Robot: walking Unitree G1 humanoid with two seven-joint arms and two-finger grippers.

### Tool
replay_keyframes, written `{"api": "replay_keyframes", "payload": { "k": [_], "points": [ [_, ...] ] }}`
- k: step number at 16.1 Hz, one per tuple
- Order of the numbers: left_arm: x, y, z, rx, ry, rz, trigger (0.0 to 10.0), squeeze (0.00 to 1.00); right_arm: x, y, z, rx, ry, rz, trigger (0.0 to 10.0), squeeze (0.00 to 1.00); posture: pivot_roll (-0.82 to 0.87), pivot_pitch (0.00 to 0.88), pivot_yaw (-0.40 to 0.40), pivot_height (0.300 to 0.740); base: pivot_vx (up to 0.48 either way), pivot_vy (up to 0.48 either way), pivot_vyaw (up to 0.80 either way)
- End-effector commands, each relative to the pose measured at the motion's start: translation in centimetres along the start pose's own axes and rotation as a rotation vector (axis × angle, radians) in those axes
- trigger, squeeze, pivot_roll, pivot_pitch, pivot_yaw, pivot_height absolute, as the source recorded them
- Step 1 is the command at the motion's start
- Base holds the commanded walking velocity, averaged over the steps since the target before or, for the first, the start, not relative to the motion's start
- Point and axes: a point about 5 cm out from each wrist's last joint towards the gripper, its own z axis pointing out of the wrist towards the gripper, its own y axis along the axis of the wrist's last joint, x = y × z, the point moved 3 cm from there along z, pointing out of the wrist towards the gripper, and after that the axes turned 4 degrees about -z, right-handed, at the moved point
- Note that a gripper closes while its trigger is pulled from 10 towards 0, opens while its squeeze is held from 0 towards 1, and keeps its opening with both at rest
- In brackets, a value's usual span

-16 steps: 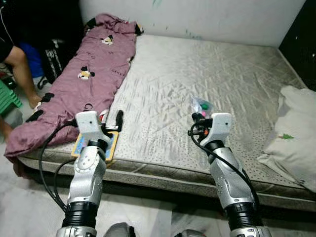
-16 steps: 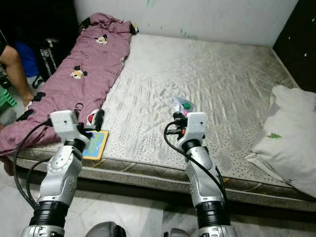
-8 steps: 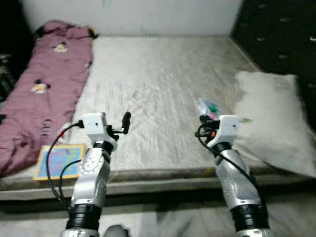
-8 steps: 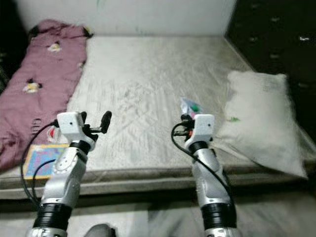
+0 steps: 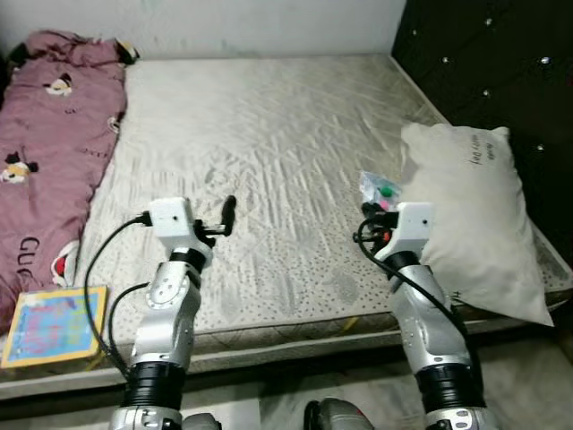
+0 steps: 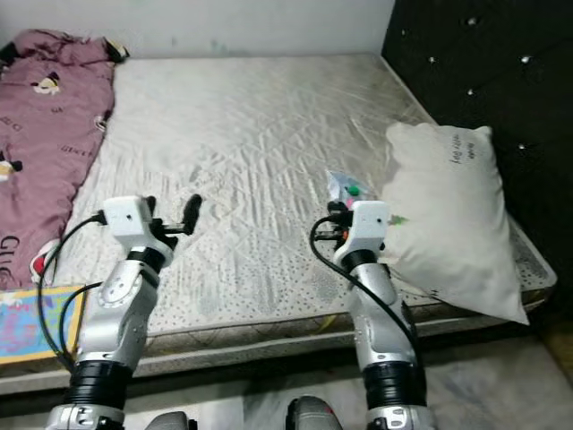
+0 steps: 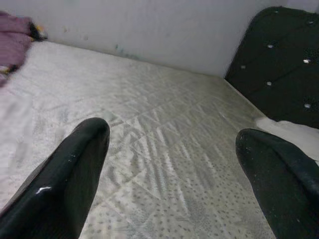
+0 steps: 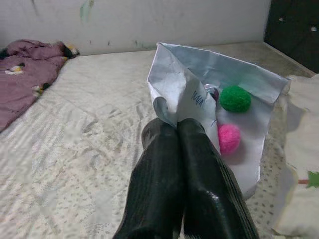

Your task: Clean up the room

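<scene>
right tool (image 8: 174, 130) pinches white paper with pompoms above mattress (image 5: 269, 134).

Even indoor light, soft shadows, views mostly sharp.

Bare quilted mattress (image 5: 269, 134) stretches open ahead of the left gripper (image 7: 169, 164), whose black fingers stand wide apart with nothing between them. To its left lie a purple blanket (image 5: 45, 116) and a colourful book (image 5: 54, 324). Just right of the right gripper (image 8: 179, 130), a white pillow (image 5: 470, 224) blocks passage; beyond it stands a dark tufted headboard (image 5: 501, 72).
</scene>
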Motion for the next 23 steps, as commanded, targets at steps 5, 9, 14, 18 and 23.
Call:
{"api": "replay_keyframes", "payload": {
  "k": [5,9,14,18,23],
  "points": [
    [0.46,0.0,-0.15,0.005,0.007,0.003,10.0,0.0,0.48,0.34,0.17,-0.013,0.012,0.008,10.0,0.0,0.01,0.017,-0.019,0.74,0.0,0.476,0.0],
    [0.43,-0.04,-0.13,0.006,0.007,0.003,10.0,0.0,0.58,0.29,0.17,-0.01,0.021,-0.002,10.0,0.0,0.01,0.012,-0.02,0.74,0.0,0.476,0.0],
    [0.51,0.01,-0.14,-0.003,0.019,0.003,10.0,0.0,0.63,0.19,0.17,-0.005,0.029,-0.008,10.0,0.0,0.01,0.005,-0.023,0.74,0.0,0.381,0.0],
    [0.22,0.0,-0.2,-0.005,-0.001,0.003,10.0,0.0,0.68,0.15,0.14,-0.005,0.036,-0.012,10.0,0.0,0.01,0.002,-0.023,0.74,0.0,0.0,0.0],
    [0.98,-0.19,-0.24,0.006,0.042,0.003,10.0,0.0,0.67,0.29,0.09,-0.017,0.03,-0.003,10.0,0.0,0.01,0.0,-0.019,0.74,0.0,0.0,0.0]
  ]
}}
